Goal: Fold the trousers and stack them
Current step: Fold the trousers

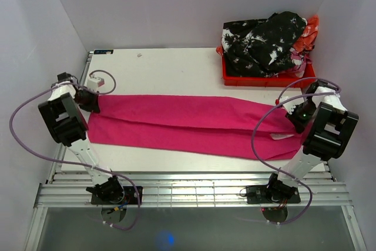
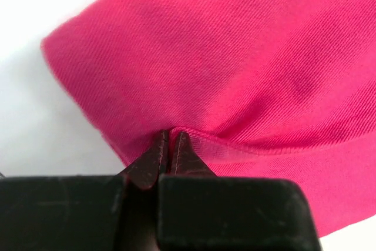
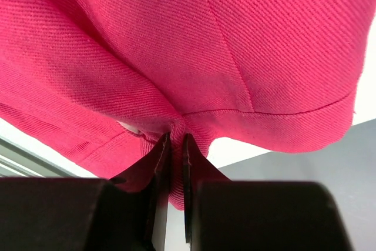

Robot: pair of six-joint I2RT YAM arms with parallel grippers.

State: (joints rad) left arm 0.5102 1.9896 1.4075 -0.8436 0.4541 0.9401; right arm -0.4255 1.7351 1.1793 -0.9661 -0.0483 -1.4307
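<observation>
The magenta-pink trousers (image 1: 188, 123) lie stretched lengthwise across the white table, folded along their length. My left gripper (image 1: 89, 99) is shut on the trousers' left end; in the left wrist view its fingertips (image 2: 168, 138) pinch a hemmed edge of the cloth (image 2: 235, 57). My right gripper (image 1: 298, 111) is shut on the right end, held slightly off the table; in the right wrist view its tips (image 3: 175, 140) clamp a bunched fold of the cloth (image 3: 176, 45). A white inner label shows near the right end.
A red plastic crate (image 1: 267, 79) at the back right holds a heap of black-and-white and orange clothes (image 1: 264, 42). A small white device (image 1: 97, 79) with a cable is mounted on my left gripper. Metal rails run along the near edge.
</observation>
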